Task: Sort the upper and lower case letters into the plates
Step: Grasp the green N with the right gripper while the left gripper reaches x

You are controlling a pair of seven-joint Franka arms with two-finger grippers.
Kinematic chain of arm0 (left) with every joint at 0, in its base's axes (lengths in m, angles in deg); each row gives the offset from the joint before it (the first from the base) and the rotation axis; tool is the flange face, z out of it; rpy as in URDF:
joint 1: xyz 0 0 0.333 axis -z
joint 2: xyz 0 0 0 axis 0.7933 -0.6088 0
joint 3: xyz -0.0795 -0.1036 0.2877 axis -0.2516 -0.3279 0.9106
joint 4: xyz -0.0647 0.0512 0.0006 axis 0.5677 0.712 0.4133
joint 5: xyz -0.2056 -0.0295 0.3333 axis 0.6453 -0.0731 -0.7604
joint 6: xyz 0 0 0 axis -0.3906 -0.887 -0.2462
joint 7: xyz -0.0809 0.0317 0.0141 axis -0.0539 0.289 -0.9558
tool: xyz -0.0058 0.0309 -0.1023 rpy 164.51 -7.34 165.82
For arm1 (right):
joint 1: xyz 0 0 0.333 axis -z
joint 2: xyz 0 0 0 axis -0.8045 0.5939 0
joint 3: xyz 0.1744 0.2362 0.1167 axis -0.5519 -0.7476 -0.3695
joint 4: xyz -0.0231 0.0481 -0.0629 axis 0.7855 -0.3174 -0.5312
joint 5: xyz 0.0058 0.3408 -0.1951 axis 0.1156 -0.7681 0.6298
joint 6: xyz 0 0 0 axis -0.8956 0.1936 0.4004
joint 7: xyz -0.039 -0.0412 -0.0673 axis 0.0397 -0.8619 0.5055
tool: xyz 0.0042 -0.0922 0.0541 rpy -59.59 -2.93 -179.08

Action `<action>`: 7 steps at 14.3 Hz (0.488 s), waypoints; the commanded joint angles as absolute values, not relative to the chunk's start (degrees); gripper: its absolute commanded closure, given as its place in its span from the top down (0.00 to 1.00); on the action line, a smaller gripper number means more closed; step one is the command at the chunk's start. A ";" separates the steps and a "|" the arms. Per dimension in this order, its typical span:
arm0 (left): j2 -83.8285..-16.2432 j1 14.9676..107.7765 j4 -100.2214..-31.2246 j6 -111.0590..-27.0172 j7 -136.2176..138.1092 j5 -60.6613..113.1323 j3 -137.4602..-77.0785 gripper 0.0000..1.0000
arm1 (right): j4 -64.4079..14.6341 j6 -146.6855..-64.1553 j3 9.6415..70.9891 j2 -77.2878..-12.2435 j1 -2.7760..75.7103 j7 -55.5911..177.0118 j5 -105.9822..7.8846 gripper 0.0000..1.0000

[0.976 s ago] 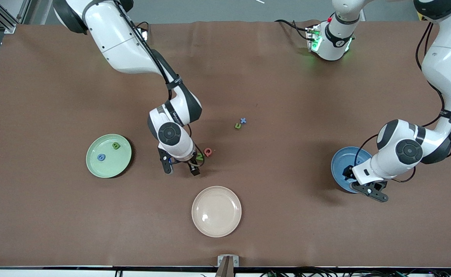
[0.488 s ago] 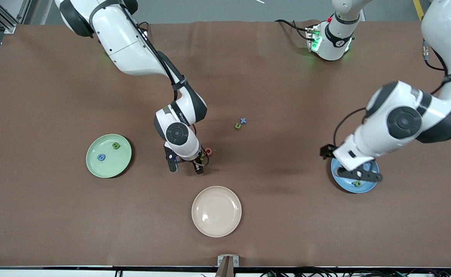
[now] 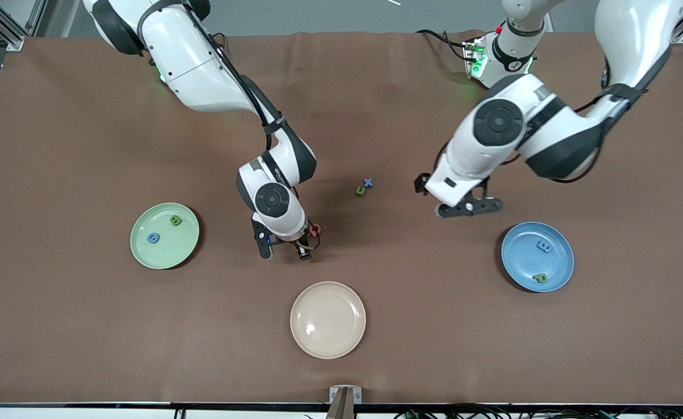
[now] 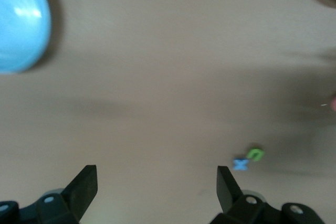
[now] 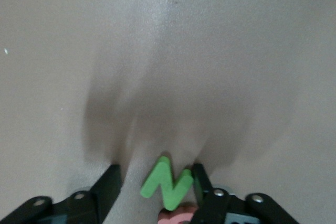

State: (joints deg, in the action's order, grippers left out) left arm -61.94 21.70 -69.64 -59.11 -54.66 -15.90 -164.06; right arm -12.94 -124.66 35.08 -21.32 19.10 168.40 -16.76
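A green N (image 5: 168, 182) lies flat on the table between the fingers of my right gripper (image 5: 156, 177). One finger touches it and a gap shows at the other. The red Q (image 3: 314, 230) lies right beside it. In the front view my right gripper (image 3: 284, 250) is low at mid-table and hides the N. My left gripper (image 3: 463, 208) hangs open and empty above the table, near the green u (image 3: 361, 190) and blue x (image 3: 368, 183). The mint plate (image 3: 172, 251) holds a green B (image 3: 175, 220) and a blue G (image 3: 153, 237). The blue plate (image 3: 522, 256) holds a blue m (image 3: 544, 247) and a green p (image 3: 540, 278).
A cream plate (image 3: 328, 319) sits nearer the front camera than my right gripper. The table is covered in brown cloth, and the green-lit end of another white robot arm, with cables attached, is over its far part.
My left arm rose from the blue plate and swung toward mid-table, leaving the green p in the plate. My right gripper shifted over the N and its fingers narrowed around it.
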 commanded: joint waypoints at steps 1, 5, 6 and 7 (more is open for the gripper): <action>-61.94 21.73 -77.60 -69.78 -62.02 -16.24 -164.53 1.00 | -12.96 -124.45 35.57 -20.94 18.23 169.10 -17.39 0.40; -62.73 26.02 -86.15 -81.15 -70.36 -25.96 -159.45 1.00 | -12.88 -122.87 35.74 -21.47 19.11 168.23 -16.86 0.01; -63.52 30.04 -85.90 -81.16 -73.17 -28.26 -157.52 1.00 | -12.88 -122.69 35.83 -21.65 19.55 167.61 -16.86 0.00; -63.61 34.35 -85.37 -81.25 -75.37 -29.33 -154.28 1.00 | -12.96 -121.73 35.83 -22.34 21.03 165.26 -16.95 0.00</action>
